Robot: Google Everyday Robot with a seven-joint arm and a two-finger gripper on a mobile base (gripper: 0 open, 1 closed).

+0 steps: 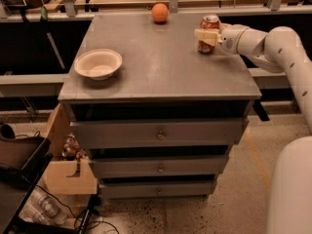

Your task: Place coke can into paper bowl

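Observation:
The coke can (pixel 210 22) stands upright on the grey cabinet top (pixel 161 77), near its far right corner. It is red with a silver top. My gripper (pixel 206 36) reaches in from the right on the white arm (pixel 273 43). It sits at the can's mid-height, right against the can and covering part of its front. The paper bowl (pixel 97 64) is off-white and shallow. It sits empty near the left edge of the top, far from the can.
An orange ball (pixel 160 12) lies at the back edge, left of the can. The cabinet has three drawers (pixel 158 130) below. A cardboard box (pixel 68 172) and clutter stand on the floor at the left. Rails and shelving run behind.

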